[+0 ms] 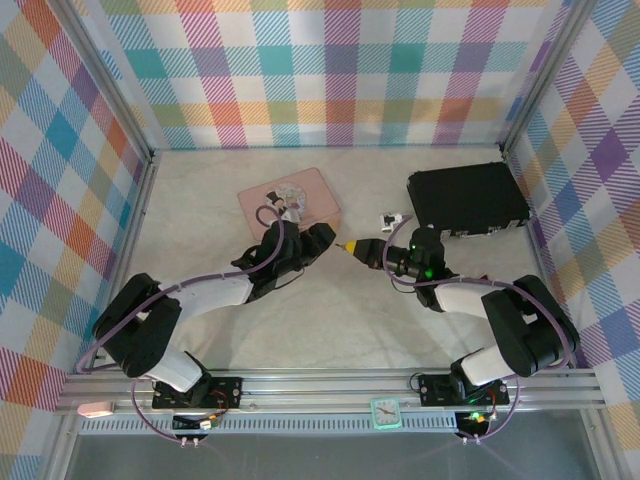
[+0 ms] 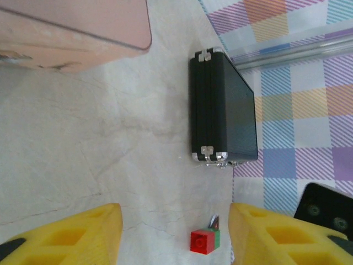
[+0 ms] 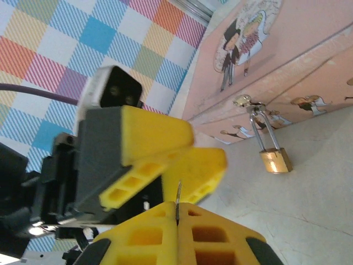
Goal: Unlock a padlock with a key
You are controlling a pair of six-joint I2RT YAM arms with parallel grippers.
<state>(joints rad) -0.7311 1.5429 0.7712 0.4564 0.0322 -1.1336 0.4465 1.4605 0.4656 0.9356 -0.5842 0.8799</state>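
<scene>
Left claw (image 2: 175,223) fingers spread apart, right claw (image 3: 177,210) pressed closed, tips facing each other closely

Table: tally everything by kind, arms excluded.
Boxes: 2, pink tin and black case
Padlock: 1, hanging from the tin's latch
Key: 1, pinched in the right tool
Toy brick: 1, red and green
Total: 5
</scene>
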